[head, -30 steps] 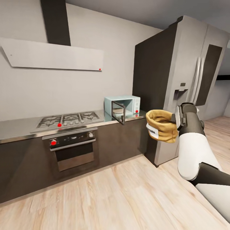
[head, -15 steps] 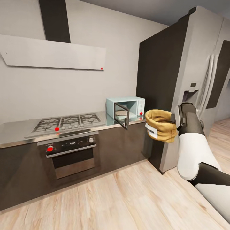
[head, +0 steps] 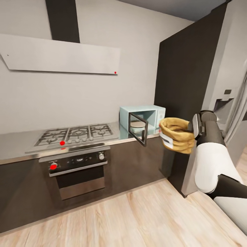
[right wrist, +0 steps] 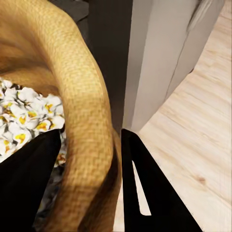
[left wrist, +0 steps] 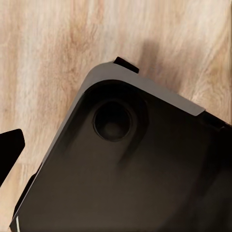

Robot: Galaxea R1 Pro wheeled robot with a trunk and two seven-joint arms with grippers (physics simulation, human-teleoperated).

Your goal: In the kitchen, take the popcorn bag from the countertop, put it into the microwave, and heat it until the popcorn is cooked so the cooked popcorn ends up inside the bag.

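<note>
My right gripper (head: 191,129) is shut on the rim of the tan-orange popcorn bag (head: 176,135), held up in the air just right of the microwave. In the right wrist view the bag's woven wall (right wrist: 82,101) sits between the two black fingers (right wrist: 145,188), and white and yellow popcorn (right wrist: 24,116) shows inside it. The mint-blue microwave (head: 151,113) stands at the right end of the grey countertop (head: 13,145), its dark glass door (head: 138,129) swung open toward me. One black fingertip (left wrist: 8,151) of the left gripper shows over the wood floor.
A steel gas hob (head: 75,133) and built-in oven (head: 79,169) lie left of the microwave, under a range hood (head: 61,55). A tall dark panel and a steel fridge (head: 226,79) stand close on the right. A dark part of the robot's body (left wrist: 125,164) hangs over the wooden floor (head: 137,219).
The whole view has shifted as the robot moved nearer the counter; the microwave looks larger and closer to the bag. The bag stays in my right gripper.
</note>
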